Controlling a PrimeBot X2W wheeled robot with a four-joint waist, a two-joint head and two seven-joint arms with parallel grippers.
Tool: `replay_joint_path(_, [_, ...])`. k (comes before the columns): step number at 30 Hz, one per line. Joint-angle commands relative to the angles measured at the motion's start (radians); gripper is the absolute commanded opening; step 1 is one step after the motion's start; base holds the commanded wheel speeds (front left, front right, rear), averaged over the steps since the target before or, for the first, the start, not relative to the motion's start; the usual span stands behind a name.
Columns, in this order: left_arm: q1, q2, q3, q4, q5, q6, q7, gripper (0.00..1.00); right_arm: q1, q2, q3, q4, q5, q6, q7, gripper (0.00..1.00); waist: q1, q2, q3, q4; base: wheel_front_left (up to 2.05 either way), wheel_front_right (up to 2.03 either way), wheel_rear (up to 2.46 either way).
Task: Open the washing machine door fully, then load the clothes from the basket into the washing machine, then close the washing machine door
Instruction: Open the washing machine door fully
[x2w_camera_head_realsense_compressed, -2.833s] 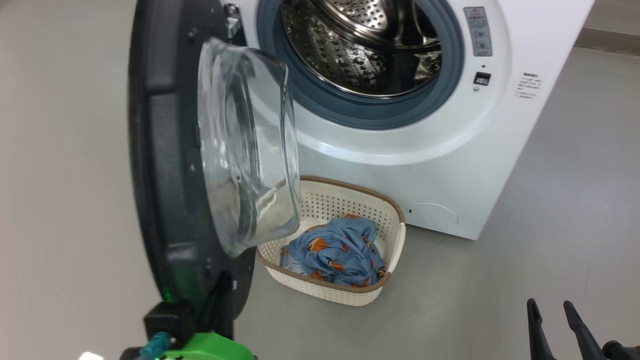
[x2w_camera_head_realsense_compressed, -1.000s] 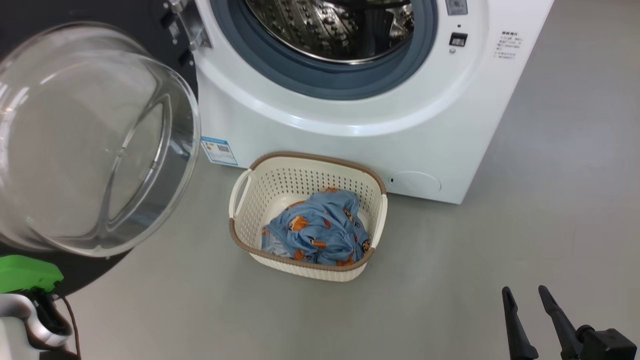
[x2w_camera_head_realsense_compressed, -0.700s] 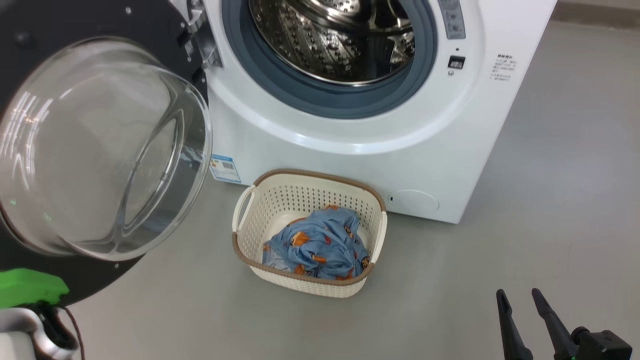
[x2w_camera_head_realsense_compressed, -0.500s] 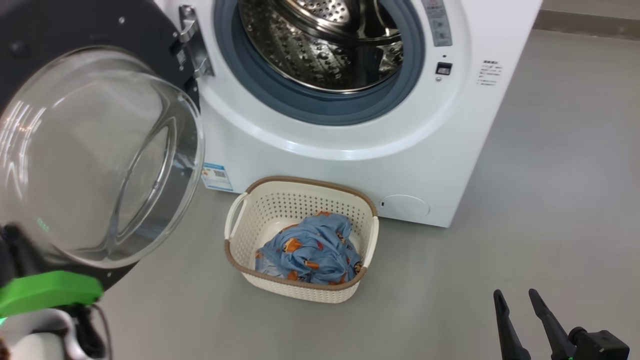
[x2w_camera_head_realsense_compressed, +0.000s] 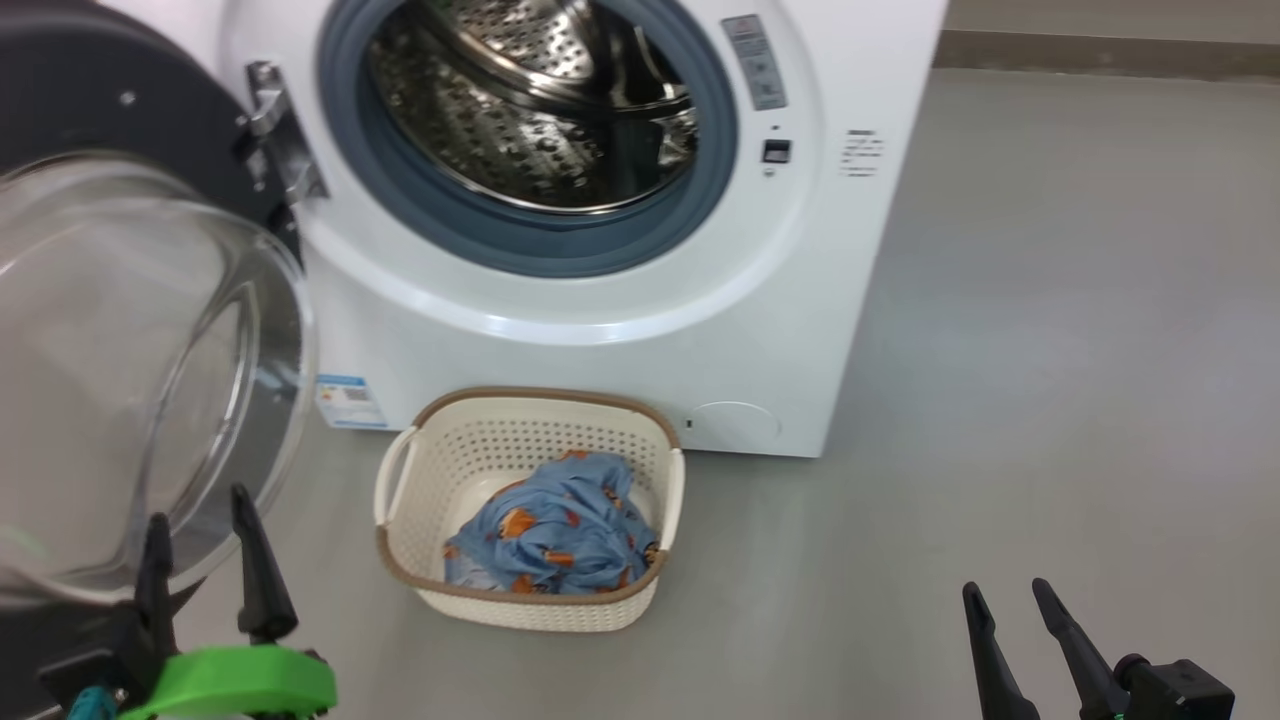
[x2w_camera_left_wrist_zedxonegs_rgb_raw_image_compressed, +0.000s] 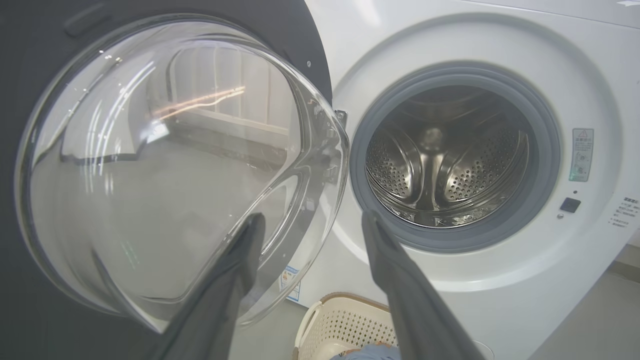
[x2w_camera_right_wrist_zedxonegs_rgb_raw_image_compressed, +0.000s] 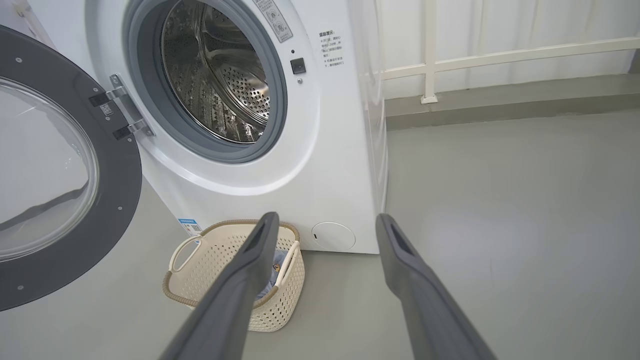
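The white washing machine (x2w_camera_head_realsense_compressed: 600, 340) stands with its steel drum (x2w_camera_head_realsense_compressed: 530, 110) exposed. The washing machine door (x2w_camera_head_realsense_compressed: 100, 90) is swung wide to the left, its glass bowl (x2w_camera_head_realsense_compressed: 120, 380) bulging toward me. In front of the machine, the cream basket (x2w_camera_head_realsense_compressed: 400, 480) sits on the floor and holds the blue printed clothes (x2w_camera_head_realsense_compressed: 550, 540). My left gripper (x2w_camera_head_realsense_compressed: 197, 508) is open and empty just before the door's lower edge. In the left wrist view, the left gripper (x2w_camera_left_wrist_zedxonegs_rgb_raw_image_compressed: 312, 217) points between the glass (x2w_camera_left_wrist_zedxonegs_rgb_raw_image_compressed: 165, 160) and the drum (x2w_camera_left_wrist_zedxonegs_rgb_raw_image_compressed: 450, 160). My right gripper (x2w_camera_head_realsense_compressed: 1005, 590) is open and empty, low right, apart from the basket (x2w_camera_right_wrist_zedxonegs_rgb_raw_image_compressed: 225, 270).
Grey floor (x2w_camera_head_realsense_compressed: 1050, 350) stretches wide to the right of the machine. A white railing (x2w_camera_right_wrist_zedxonegs_rgb_raw_image_compressed: 430, 60) on a low curb runs behind it. A blue label (x2w_camera_head_realsense_compressed: 345, 400) and a round flap (x2w_camera_head_realsense_compressed: 735, 425) sit low on the machine's front. The open door (x2w_camera_right_wrist_zedxonegs_rgb_raw_image_compressed: 60, 175) takes up the left side.
The door swung from half open to wide open. My left gripper has come off the door's rim and opened, fingers now pointing up before it. The head camera has shifted.
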Motion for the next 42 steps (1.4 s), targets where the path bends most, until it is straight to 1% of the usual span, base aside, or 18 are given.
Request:
replay_joint_path(1, [-0.015, 0.023, 0.03, -0.021, 0.002, -0.008, -0.005, 1.0, -0.041, -0.013, 0.029, -0.023, -0.001, 0.002, -0.012, 1.0, 0.0, 0.0, -0.009, -0.036, 0.0, 0.0, 0.0])
replay_joint_path(8, [0.056, 0.022, 0.021, 0.005, -0.006, -0.114, -0.005, 1.0, -0.046, -0.013, 0.039, -0.034, -0.02, 0.002, -0.012, 1.0, 0.0, 0.0, -0.013, -0.109, 0.0, 0.0, 0.0])
replay_joint_path(10, [0.077, 0.022, 0.022, 0.009, -0.003, -0.135, -0.005, 1.0, -0.045, -0.013, 0.038, -0.038, -0.026, 0.002, -0.012, 1.0, 0.0, 0.0, -0.015, -0.128, 0.0, 0.0, 0.0])
replay_joint_path(12, [0.097, 0.022, 0.023, 0.012, -0.007, -0.145, -0.005, 1.0, -0.041, -0.013, 0.038, -0.041, -0.032, 0.002, -0.012, 1.0, 0.0, 0.0, -0.018, -0.147, 0.0, 0.0, 0.0])
replay_joint_path(17, [0.135, 0.022, 0.026, 0.013, -0.036, -0.146, -0.005, 1.0, -0.032, -0.013, 0.037, -0.047, -0.042, 0.002, -0.012, 1.0, 0.0, 0.0, -0.019, -0.188, 0.0, 0.0, 0.0])
replay_joint_path(20, [0.155, 0.022, 0.031, 0.005, -0.046, -0.136, -0.005, 1.0, -0.026, -0.013, 0.032, -0.052, -0.044, 0.002, -0.012, 1.0, 0.0, 0.0, -0.015, -0.208, 0.0, 0.0, 0.0])
replay_joint_path(26, [0.187, 0.022, 0.038, -0.011, -0.024, -0.124, -0.005, 1.0, -0.016, -0.013, 0.021, -0.057, -0.044, 0.002, -0.012, 1.0, 0.0, 0.0, -0.012, -0.226, 0.0, 0.0, 0.0])
replay_joint_path(32, [0.204, 0.022, 0.047, -0.024, -0.006, -0.111, -0.005, 1.0, -0.013, -0.013, 0.006, -0.058, -0.039, 0.002, -0.012, 1.0, 0.0, 0.0, -0.014, -0.224, 0.0, 0.0, 0.0])
replay_joint_path(38, [0.204, 0.022, 0.027, -0.031, 0.007, -0.1, -0.005, 1.0, -0.009, -0.013, 0.001, -0.059, -0.039, 0.002, -0.012, 1.0, 0.0, 0.0, -0.019, -0.209, 0.0, 0.0, 0.0])
replay_joint_path(42, [0.208, 0.022, 0.011, -0.041, 0.028, -0.102, -0.005, 1.0, -0.006, -0.013, -0.007, -0.057, -0.042, 0.002, -0.012, 1.0, 0.0, 0.0, -0.021, -0.198, 0.0, 0.0, 0.0])
